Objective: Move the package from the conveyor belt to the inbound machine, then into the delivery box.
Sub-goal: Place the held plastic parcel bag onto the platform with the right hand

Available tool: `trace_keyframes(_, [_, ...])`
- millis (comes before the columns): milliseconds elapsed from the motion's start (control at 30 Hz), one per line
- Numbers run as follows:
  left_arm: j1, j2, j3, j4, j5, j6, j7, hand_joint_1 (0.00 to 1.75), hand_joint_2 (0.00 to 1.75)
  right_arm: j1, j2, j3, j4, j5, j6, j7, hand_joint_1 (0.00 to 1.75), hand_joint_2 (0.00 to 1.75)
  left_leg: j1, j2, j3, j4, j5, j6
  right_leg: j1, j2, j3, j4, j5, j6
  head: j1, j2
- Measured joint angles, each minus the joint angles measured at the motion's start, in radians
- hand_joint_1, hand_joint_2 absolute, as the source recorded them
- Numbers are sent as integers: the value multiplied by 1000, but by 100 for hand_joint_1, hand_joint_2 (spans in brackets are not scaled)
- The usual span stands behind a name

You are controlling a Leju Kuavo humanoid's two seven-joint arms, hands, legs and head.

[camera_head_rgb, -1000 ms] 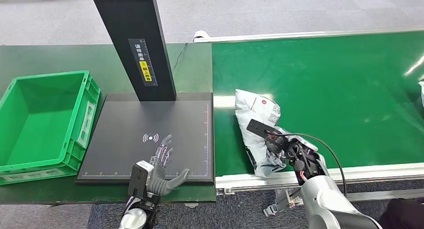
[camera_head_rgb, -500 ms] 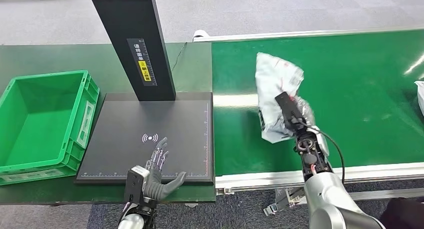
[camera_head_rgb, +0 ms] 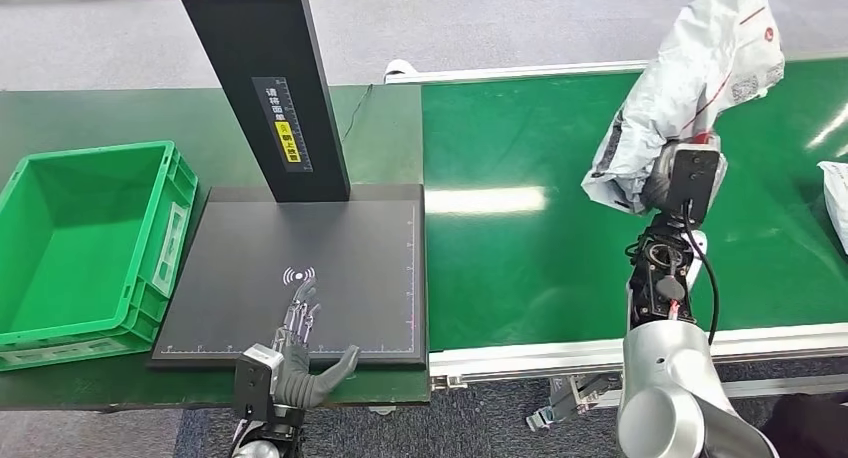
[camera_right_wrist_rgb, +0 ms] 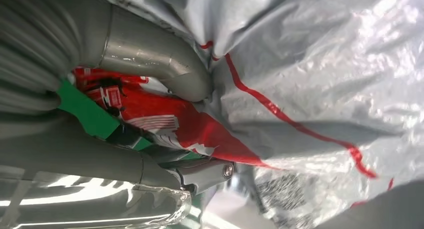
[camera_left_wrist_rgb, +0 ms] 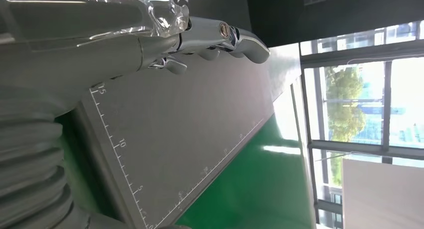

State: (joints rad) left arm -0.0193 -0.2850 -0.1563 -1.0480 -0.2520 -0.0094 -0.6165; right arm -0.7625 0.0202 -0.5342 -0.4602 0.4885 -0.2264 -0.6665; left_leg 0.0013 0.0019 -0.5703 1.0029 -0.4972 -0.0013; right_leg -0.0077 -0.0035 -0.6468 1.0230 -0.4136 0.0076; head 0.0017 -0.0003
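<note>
A crumpled silver-grey plastic package (camera_head_rgb: 690, 88) with red print hangs high above the green conveyor belt (camera_head_rgb: 540, 258). My right hand (camera_head_rgb: 672, 173) grips its lower end; close up, the thumb (camera_right_wrist_rgb: 150, 59) presses into the package (camera_right_wrist_rgb: 320, 89). The black inbound machine pad (camera_head_rgb: 300, 268) with its dark post (camera_head_rgb: 262, 83) lies to the left. My left hand (camera_head_rgb: 295, 353) hovers open, fingers straight, over the pad's near edge; its fingers (camera_left_wrist_rgb: 220, 36) show above the pad (camera_left_wrist_rgb: 190, 129). The green delivery box (camera_head_rgb: 85, 243) stands at far left.
A second pale package (camera_head_rgb: 835, 193) lies at the belt's right edge. The belt's white front rail (camera_head_rgb: 600, 353) runs below my right arm. Grey carpet lies beyond the tables.
My right hand has lifted the package off the belt, raising it up and to the right. The left hand has drawn back slightly toward the pad's near edge.
</note>
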Motion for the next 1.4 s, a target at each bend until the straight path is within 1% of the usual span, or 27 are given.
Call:
trace_keyframes(100, [10, 0, -1, -36, -7, -1, -10, 0, 175, 23, 44, 93, -26, 39, 96, -3, 175, 175, 1, 3, 1, 0, 0, 0, 1, 3, -1, 0, 0, 0, 0, 0])
trace_keyframes(233, [22, 0, -2, -80, -15, -10, -15, 0, 175, 49, 92, 214, -36, 81, 163, -6, 175, 175, 1, -1, -1, 0, 1, -2, 1, -1, -1, 1, 0, -1, 0, 0])
trace_keyframes(333, [38, 1, -2, -128, -26, -15, -21, 0, 175, 69, 133, 329, -34, 134, 289, -10, 175, 175, 2, 2, -1, -1, 1, -3, 1, 2, -2, 1, 0, -2, 0, 0])
trace_keyframes(467, [43, 4, -4, -189, -36, -20, -21, 0, 175, 107, 204, 494, -18, 126, 478, -25, 175, 175, 2, 1, 0, -1, 0, -4, 2, 2, -3, 1, -1, -3, 0, 0])
trace_keyframes(567, [47, 9, -5, -213, -38, -14, -19, 0, 175, 125, 242, 593, 1, 109, 550, -14, 175, 175, 2, 0, -1, -1, 0, -4, 2, 1, -3, 2, -1, -3, 0, 0])
trace_keyframes(733, [52, 15, -5, -237, -38, -4, -19, 0, 175, 134, 273, 689, 21, 89, 569, 7, 175, 175, 2, 0, -1, 0, 0, -4, 2, 1, -2, 1, -1, -3, 0, 0])
trace_keyframes(967, [55, 21, -5, -251, -37, -2, -19, 0, 175, 134, 281, 731, 38, 82, 578, 15, 175, 175, 2, 0, -1, 0, 0, -4, 2, 1, -2, 1, -1, -3, 0, 0])
trace_keyframes(1033, [56, 22, -6, -253, -37, 0, -19, 0, 175, 134, 281, 739, 42, 76, 588, 35, 175, 175, 2, 0, -1, 0, 0, -4, 2, 1, -2, 1, -1, -3, 0, 0])
trace_keyframes(1133, [56, 24, -9, -259, -35, 6, -18, 0, 175, 134, 281, 760, 51, 63, 593, 102, 175, 175, 2, 0, -1, 0, 0, -4, 2, 1, -3, 1, -1, -3, 0, 0])
trace_keyframes(1200, [56, 25, -14, -264, -32, 13, -12, 0, 175, 136, 282, 777, 59, 59, 559, 164, 175, 175, 2, 0, -1, 0, 0, -4, 2, 1, -3, 1, -1, -3, 0, 0])
trace_keyframes(1300, [56, 25, -26, -273, -30, 31, 7, 0, 175, 138, 282, 805, 72, 57, 457, 266, 175, 175, 2, 0, -1, 0, 0, -4, 2, 1, -2, 1, -1, -3, 0, 0])
trace_keyframes(1400, [57, 25, -33, -284, -32, 54, 24, 0, 175, 139, 281, 831, 83, 55, 366, 332, 175, 175, 2, 0, -1, 0, 0, -4, 2, 1, -3, 1, -1, -3, 0, 0])
